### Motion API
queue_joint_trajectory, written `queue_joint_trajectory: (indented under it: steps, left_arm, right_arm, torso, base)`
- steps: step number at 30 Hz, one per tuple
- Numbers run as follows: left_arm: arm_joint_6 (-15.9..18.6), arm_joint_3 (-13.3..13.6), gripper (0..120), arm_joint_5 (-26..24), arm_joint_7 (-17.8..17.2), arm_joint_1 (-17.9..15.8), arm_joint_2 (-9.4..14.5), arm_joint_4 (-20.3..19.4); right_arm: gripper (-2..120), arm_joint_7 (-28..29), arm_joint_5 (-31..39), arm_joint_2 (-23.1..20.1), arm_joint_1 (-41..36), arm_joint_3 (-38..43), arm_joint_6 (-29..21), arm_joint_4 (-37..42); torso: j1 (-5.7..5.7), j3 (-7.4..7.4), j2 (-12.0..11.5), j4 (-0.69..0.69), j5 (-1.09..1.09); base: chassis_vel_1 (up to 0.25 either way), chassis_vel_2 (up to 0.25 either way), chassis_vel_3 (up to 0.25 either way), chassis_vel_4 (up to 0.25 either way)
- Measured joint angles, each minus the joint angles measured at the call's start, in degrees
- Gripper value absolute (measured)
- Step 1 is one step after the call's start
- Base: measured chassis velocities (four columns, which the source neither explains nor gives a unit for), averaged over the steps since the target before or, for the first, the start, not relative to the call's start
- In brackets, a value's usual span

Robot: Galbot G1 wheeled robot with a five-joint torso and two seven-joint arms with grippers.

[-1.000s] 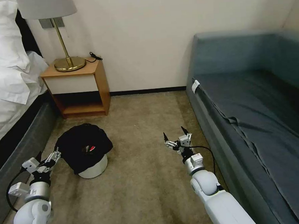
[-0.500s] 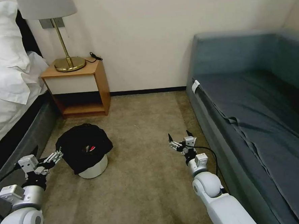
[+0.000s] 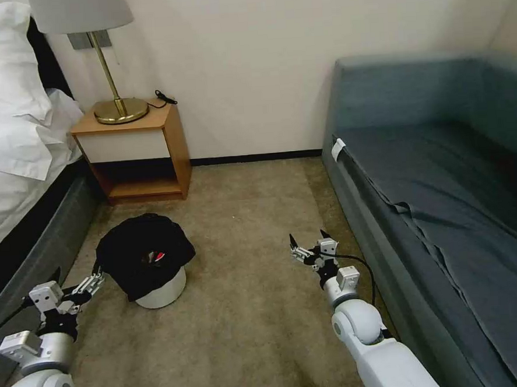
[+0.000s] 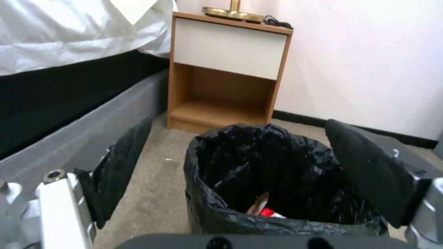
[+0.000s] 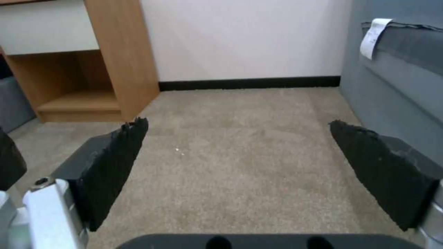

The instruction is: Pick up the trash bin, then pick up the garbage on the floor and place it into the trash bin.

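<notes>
The trash bin (image 3: pixel 161 291) is a small white round bin on the carpet, with a crinkly black bag (image 3: pixel 128 254) draped over its rim. Garbage lies inside it: a red-and-white wrapper (image 3: pixel 155 257), also seen at the bag's bottom in the left wrist view (image 4: pixel 264 209). My left gripper (image 3: pixel 78 278) hovers open just left of the bin, apart from it, and faces the bin (image 4: pixel 217 214) between its black pads (image 4: pixel 117 162). My right gripper (image 3: pixel 308 241) is open over bare carpet, right of the bin and near the sofa, with nothing between its fingers (image 5: pixel 110 162).
A wooden nightstand (image 3: pixel 170 140) with a brass lamp (image 3: pixel 120 108) stands against the far wall. The bed (image 3: pixel 33 230) runs along the left and a grey-blue sofa (image 3: pixel 434 206) along the right. Open carpet (image 3: pixel 248 311) lies between them.
My left gripper has drawn back and up, away from the bin's rim. My right gripper has shifted slightly right and nearer to me. The bin has not moved.
</notes>
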Motion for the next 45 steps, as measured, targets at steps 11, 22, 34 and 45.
queue_joint_trajectory:
  steps: [11, 22, 34, 45]
  left_arm:
    - [0.0, 0.0, 100, -0.1, 0.0, -0.1, 0.0, 0.1]
    - [-0.1, 0.1, 100, -0.2, 0.1, -0.1, 0.0, 0.1]
    - [-0.1, 0.1, 100, -0.2, 0.1, -0.1, 0.0, 0.1]
    - [-0.1, 0.1, 100, -0.2, 0.1, -0.1, 0.0, 0.1]
  right_arm:
    - [100, -0.1, -0.1, 0.0, 0.0, 0.0, 0.0, 0.0]
    - [100, -0.1, -0.1, 0.0, 0.0, 0.0, 0.1, 0.0]
    - [100, -0.1, -0.1, 0.0, 0.0, 0.0, 0.1, 0.0]
    - [100, -0.1, -0.1, 0.0, 0.1, 0.0, 0.2, -0.1]
  torso:
    - [0.00, 0.00, 0.0, 0.00, 0.00]
    - [0.00, 0.00, 0.0, 0.00, 0.00]
    - [0.00, 0.00, 0.0, 0.00, 0.00]
    - [0.00, 0.00, 0.0, 0.00, 0.00]
  base:
    - [0.000, 0.000, 0.000, 0.000]
    - [0.000, 0.000, 0.000, 0.000]
    - [0.000, 0.000, 0.000, 0.000]
    - [0.000, 0.000, 0.000, 0.000]
